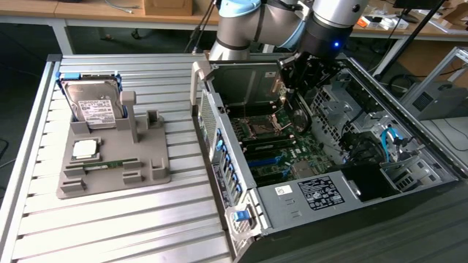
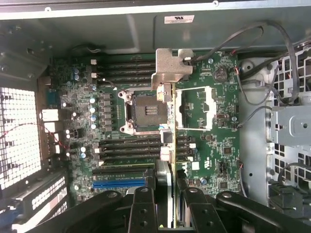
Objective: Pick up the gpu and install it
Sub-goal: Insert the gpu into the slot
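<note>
The exterior camera sits high and well back, looking steeply down across the worktop [image 1: 109,219]. It has the tray [image 1: 109,181] on the exterior view's left, the open case [image 1: 274,205] on its right and the arm [image 1: 241,27] at the far side. The wrist camera sits just behind the hand [image 2: 165,187], close inside the case, facing the motherboard [image 2: 214,145] [image 1: 285,156] square-on past the edge-on gpu [image 2: 170,126]. Both views share the motherboard, its socket [image 2: 146,109] [image 1: 262,130] and the case's inner walls.
</note>
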Robot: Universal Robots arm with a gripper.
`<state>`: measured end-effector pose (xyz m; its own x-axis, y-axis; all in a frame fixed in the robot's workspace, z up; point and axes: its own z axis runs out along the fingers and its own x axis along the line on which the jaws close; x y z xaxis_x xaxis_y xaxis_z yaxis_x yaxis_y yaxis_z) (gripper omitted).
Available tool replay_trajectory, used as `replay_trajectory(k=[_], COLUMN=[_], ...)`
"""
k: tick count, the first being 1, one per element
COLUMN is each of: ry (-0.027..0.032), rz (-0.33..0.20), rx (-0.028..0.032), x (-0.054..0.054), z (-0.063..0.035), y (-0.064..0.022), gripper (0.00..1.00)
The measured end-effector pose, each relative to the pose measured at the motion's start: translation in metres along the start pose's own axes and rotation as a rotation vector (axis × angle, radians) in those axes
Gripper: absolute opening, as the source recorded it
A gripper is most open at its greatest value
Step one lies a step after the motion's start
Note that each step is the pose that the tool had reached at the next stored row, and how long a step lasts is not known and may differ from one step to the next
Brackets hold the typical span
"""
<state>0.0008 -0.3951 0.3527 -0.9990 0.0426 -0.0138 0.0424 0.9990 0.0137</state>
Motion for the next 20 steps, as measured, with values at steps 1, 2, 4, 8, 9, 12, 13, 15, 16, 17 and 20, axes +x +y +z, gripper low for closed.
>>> replay_trajectory(k=[1,2,4,8,9,12,13,15,16,17,20], ry=[0.0001,0.0002,0.0003,0.0008,0.001,0.0016,0.0017,0.0019,0.0019,0.002,0.0023], rz=[-0.005,-0.011,-0.022,-0.06,-0.071,-0.114,-0.121,-0.136,-0.142,-0.15,-0.169], rx=[-0.0001,-0.0002,-0.0003,-0.0009,-0.001,-0.0016,-0.0017,-0.0019,-0.002,-0.0021,-0.0023], x=[0.0,0.0,0.0,0.0,0.0,0.0,0.0,0.0,0.0,0.0,0.0], z=[0.0,0.0,0.0,0.0,0.0,0.0,0.0,0.0,0.0,0.0,0.0], y=[0.0,0.0,0.0,0.0,0.0,0.0,0.0,0.0,0.0,0.0,0.0], gripper=[0.27,0.27,0.27,0.27,0.27,0.27,0.27,0.27,0.27,0.27,0.27])
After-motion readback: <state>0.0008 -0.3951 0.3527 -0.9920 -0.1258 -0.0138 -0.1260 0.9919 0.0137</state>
